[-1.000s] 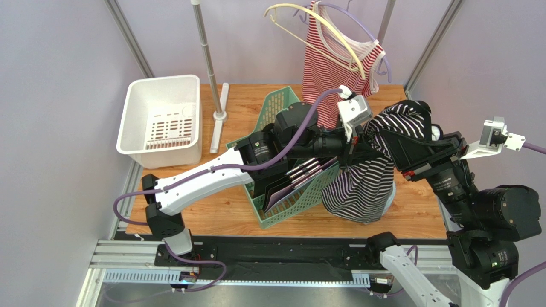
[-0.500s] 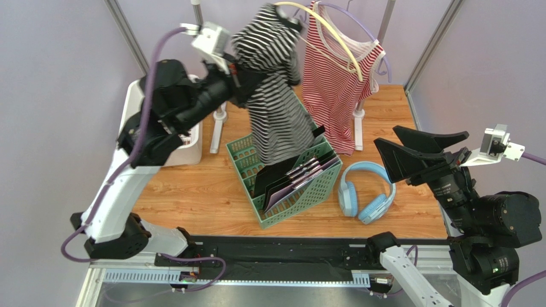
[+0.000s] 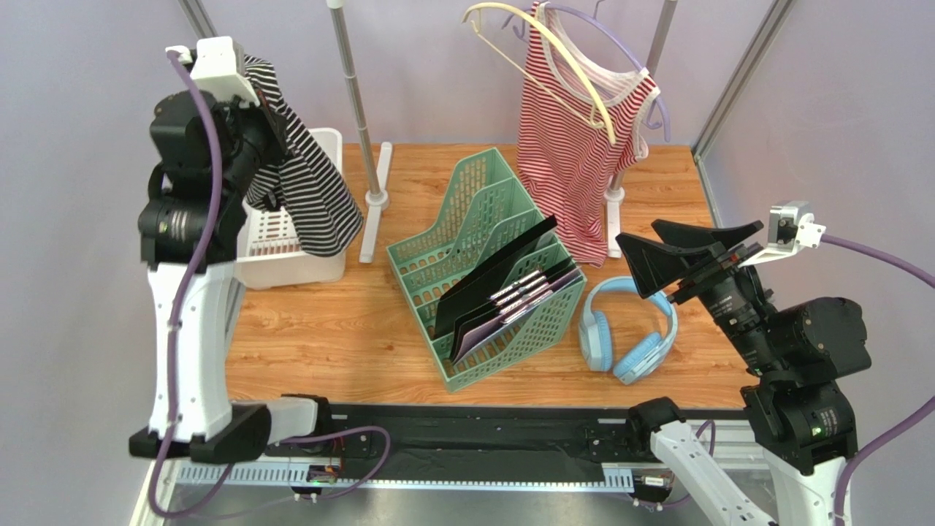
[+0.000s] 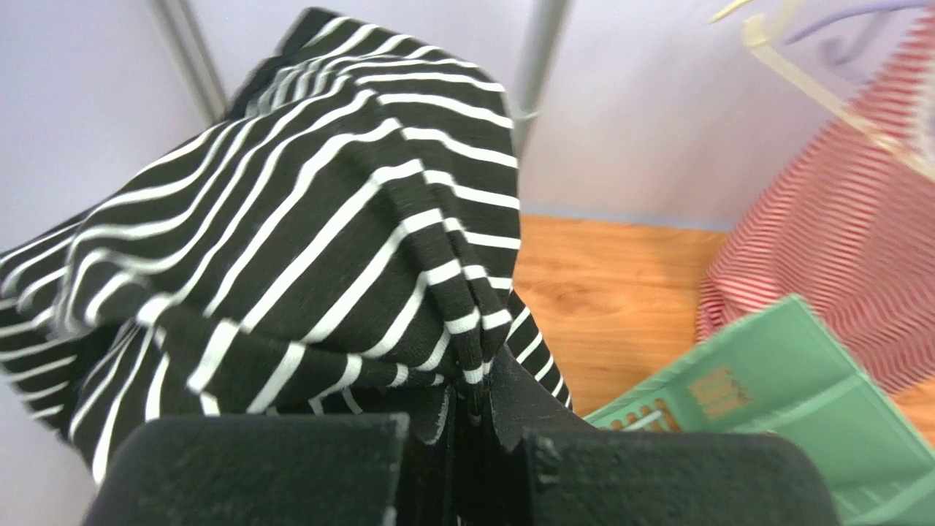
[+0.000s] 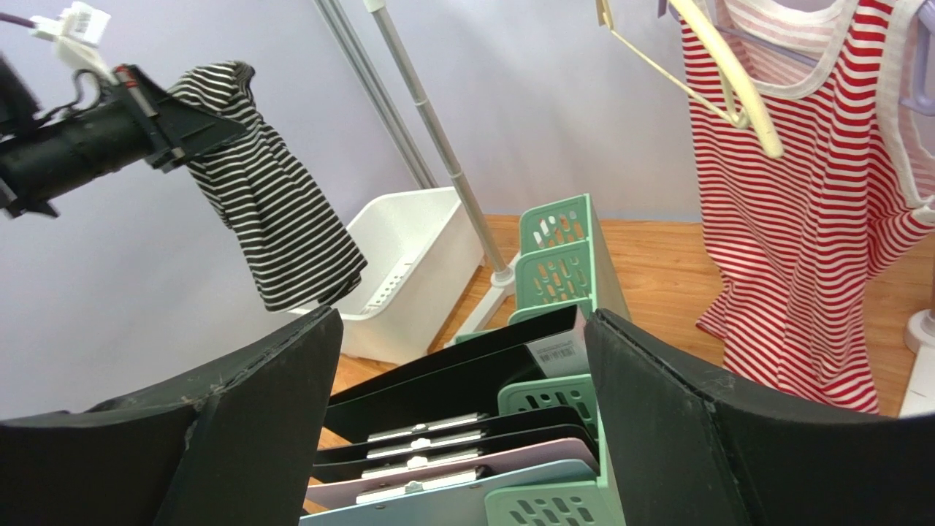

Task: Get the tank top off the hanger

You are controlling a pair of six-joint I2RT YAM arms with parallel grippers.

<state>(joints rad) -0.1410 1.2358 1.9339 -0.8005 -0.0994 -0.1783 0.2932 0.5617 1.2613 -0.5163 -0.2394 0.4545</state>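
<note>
A black-and-white striped tank top (image 3: pixel 313 203) hangs in the air at the far left, over the white bin, free of any hanger. My left gripper (image 3: pixel 261 118) is shut on its bunched upper edge; in the left wrist view the fabric (image 4: pixel 329 219) is pinched between the closed fingers of that gripper (image 4: pixel 474 422). The cream hanger (image 3: pixel 549 55) on the rail is bare. Beside it a red-and-white striped tank top (image 3: pixel 571 153) hangs on a lilac hanger (image 3: pixel 615 44). My right gripper (image 3: pixel 680 250) stands open and empty at the right, above the headphones, its fingers (image 5: pixel 263 416) wide apart.
A white bin (image 3: pixel 258 263) sits at the back left under the held top. A green file rack (image 3: pixel 483 203) with dark folders stands mid-table. Blue headphones (image 3: pixel 631 334) lie to its right. A grey stand pole (image 3: pixel 357 99) rises near the bin.
The right gripper let go of the black-and-white top and opened. The left arm carried the top up past the hangers and swung it far left over the white bin.
</note>
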